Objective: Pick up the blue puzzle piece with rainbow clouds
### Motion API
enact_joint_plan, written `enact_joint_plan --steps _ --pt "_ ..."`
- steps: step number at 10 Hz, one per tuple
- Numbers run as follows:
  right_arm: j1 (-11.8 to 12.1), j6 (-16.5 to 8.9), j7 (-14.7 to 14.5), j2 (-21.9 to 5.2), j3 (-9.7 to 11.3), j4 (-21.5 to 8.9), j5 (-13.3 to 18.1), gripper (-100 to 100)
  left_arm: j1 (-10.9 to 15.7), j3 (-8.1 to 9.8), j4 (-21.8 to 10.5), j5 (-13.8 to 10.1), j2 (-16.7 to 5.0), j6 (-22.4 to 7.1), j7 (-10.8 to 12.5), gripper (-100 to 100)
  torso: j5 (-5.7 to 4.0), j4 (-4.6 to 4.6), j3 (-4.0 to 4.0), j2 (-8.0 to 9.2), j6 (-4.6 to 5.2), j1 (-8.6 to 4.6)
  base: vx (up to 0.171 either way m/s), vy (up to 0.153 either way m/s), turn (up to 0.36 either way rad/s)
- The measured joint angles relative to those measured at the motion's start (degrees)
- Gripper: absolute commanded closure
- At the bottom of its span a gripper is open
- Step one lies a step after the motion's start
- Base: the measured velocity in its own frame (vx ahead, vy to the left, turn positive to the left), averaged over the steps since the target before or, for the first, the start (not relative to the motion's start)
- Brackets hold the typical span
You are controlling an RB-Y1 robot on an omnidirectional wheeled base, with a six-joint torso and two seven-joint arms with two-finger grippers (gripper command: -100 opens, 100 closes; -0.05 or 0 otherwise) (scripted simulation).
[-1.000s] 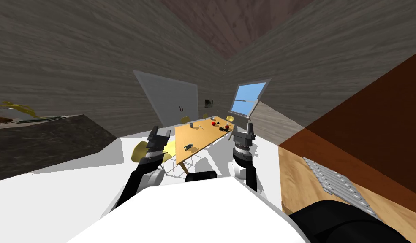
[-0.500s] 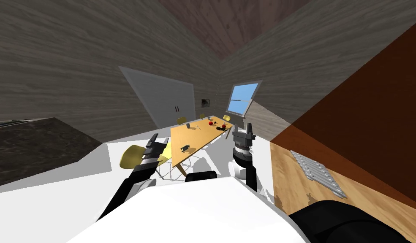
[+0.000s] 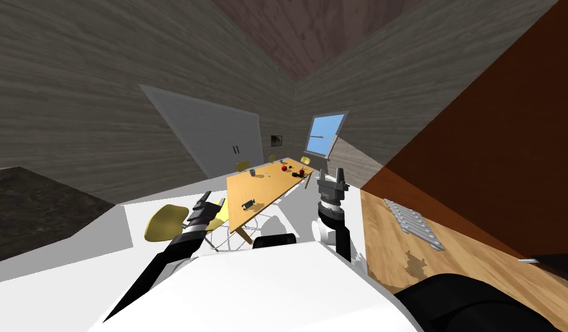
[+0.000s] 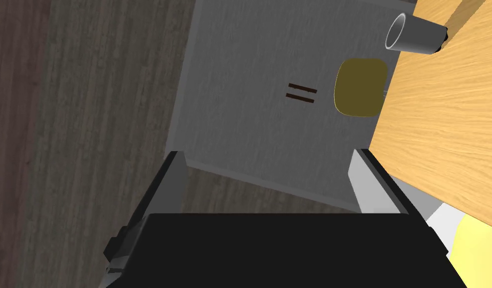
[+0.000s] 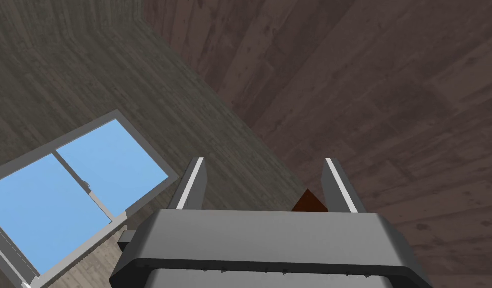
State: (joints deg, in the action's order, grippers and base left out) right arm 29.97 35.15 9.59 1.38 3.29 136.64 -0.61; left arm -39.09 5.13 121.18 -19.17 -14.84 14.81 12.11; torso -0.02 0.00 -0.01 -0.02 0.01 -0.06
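A long light wooden table [image 3: 264, 187] stands ahead in the head view. On it lie small things: a dark item [image 3: 247, 203] near its close end, a grey cup [image 3: 252, 172] and two red objects [image 3: 284, 168] toward the far end. I cannot make out a blue puzzle piece among them. My left gripper [image 3: 210, 199] is open beside the table's near left corner; in its wrist view the left gripper [image 4: 267, 175] holds nothing, with the table edge [image 4: 439, 125] and grey cup [image 4: 414, 35] beyond it. My right gripper [image 3: 333, 176] points upward, and in its own view the right gripper [image 5: 265, 182] is open with nothing between its fingers.
A yellow chair [image 3: 164, 222] stands by the table's near left corner, and more yellow chairs [image 3: 241, 165] at the far side. A wooden counter [image 3: 450, 259] with a grey rack [image 3: 412, 223] and a dark brown wall [image 3: 496, 144] lie on the right. A dark counter [image 3: 29, 213] is at left.
The whole head view has shifted with my own move: the table, door and window slid left and the dark counter drew toward the left edge. My left arm dropped lower and to the left.
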Motion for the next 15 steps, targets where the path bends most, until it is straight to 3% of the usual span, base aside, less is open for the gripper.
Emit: enact_joint_plan --steps 1,4,6,8,10,11,13,15 --pt "0.0 0.0 0.0 0.0 0.0 0.0 0.0 0 -1.2 0.58 -0.3 -1.4 -0.4 -2.2 0.2 -100 -0.01 0.00 -0.02 -0.03 0.01 -0.05 0.019 -0.024 -0.067" --pt "0.0 0.0 0.0 0.0 0.0 0.0 0.0 0 -3.9 3.59 -4.1 -6.9 -4.7 -5.4 3.1 -100 0.00 -0.01 -0.03 -0.05 0.00 -0.01 0.027 -0.031 -0.231" --pt "0.0 0.0 0.0 0.0 0.0 0.0 0.0 0 -5.9 4.37 -5.4 -9.5 -4.9 -8.8 3.7 -100 0.00 -0.02 -0.04 -0.08 -0.03 -0.01 0.030 -0.021 -0.101" --pt "0.0 0.0 0.0 0.0 0.0 0.0 0.0 0 -7.8 6.04 -8.8 -13.3 -7.7 -11.0 5.4 -100 -0.01 -0.02 -0.07 -0.13 0.01 0.00 0.041 -0.025 -0.195" --pt "0.0 0.0 0.0 0.0 0.0 0.0 0.0 0 -9.3 7.03 -9.9 -15.8 -8.2 -14.1 6.1 -100 -0.01 -0.01 -0.05 -0.08 -0.01 0.00 0.039 -0.027 -0.236" --pt "0.0 0.0 0.0 0.0 0.0 0.0 0.0 0 -10.9 7.56 -11.5 -17.7 -9.4 -15.2 6.9 -100 -0.01 -0.02 -0.07 -0.12 0.00 -0.03 0.041 -0.019 -0.093" --pt "0.0 0.0 0.0 0.0 0.0 0.0 0.0 0 -12.7 8.62 -11.7 -19.7 -9.1 -18.1 7.4 -100 -0.01 -0.02 -0.06 -0.10 -0.01 -0.02 0.034 -0.014 -0.132" --pt "0.0 0.0 0.0 0.0 0.0 0.0 0.0 0 -13.9 9.73 -13.2 -22.2 -10.7 -21.1 8.4 -100 0.00 -0.02 -0.06 -0.12 -0.01 0.01 0.041 -0.015 -0.150"
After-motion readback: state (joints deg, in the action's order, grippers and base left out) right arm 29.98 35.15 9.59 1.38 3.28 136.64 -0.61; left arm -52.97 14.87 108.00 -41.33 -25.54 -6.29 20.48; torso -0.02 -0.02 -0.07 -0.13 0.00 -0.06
